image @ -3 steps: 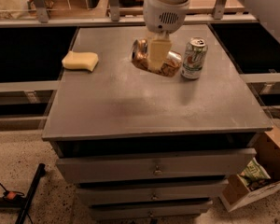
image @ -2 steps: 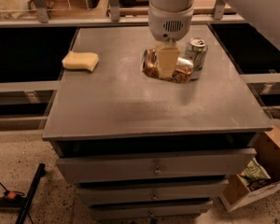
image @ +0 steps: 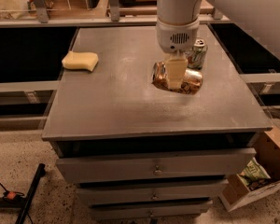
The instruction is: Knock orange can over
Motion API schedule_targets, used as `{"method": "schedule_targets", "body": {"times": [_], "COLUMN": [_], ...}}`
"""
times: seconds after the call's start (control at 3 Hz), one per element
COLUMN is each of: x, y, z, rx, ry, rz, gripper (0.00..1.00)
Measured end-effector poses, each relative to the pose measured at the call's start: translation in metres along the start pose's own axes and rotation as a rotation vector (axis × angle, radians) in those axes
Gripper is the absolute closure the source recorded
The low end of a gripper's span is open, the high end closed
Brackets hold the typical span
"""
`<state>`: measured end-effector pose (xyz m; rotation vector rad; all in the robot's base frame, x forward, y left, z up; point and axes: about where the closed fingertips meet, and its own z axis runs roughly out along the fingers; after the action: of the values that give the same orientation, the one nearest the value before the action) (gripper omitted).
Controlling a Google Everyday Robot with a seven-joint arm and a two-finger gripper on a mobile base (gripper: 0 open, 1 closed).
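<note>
The orange can (image: 190, 81) is held on its side in my gripper above the grey cabinet top (image: 116, 101), right of centre, its silver end pointing left. My gripper (image: 175, 76) hangs from the white arm, its cream finger (image: 175, 71) crossing the can's middle and hiding part of it. The green-and-white can (image: 197, 53) stands upright just behind the held can, partly hidden by my wrist.
A yellow sponge (image: 80, 61) lies at the back left of the top. Drawers sit below the front edge. A cardboard box (image: 259, 177) with a chip bag stands on the floor at right. A black pole (image: 30, 192) lies on the floor at left.
My arm and gripper moved toward the front and right. The orange can shifted with them, toward the front of the top, still on its side.
</note>
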<state>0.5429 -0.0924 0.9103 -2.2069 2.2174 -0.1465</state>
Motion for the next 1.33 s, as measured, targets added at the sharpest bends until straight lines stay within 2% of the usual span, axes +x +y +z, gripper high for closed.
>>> {"method": "schedule_targets", "body": {"times": [0.33,1.0,1.33], "x": [0.004,-0.007,-0.011], "y": [0.007,0.027,0.020], "z": [0.020,0.059,0.059], "rx": [-0.060,-0.172,-0.142], "ry": [-0.004,-0.020,-0.038], "rz": [0.010,-0.009,-0.006], "gripper": [0.84,0.38,0.14]}}
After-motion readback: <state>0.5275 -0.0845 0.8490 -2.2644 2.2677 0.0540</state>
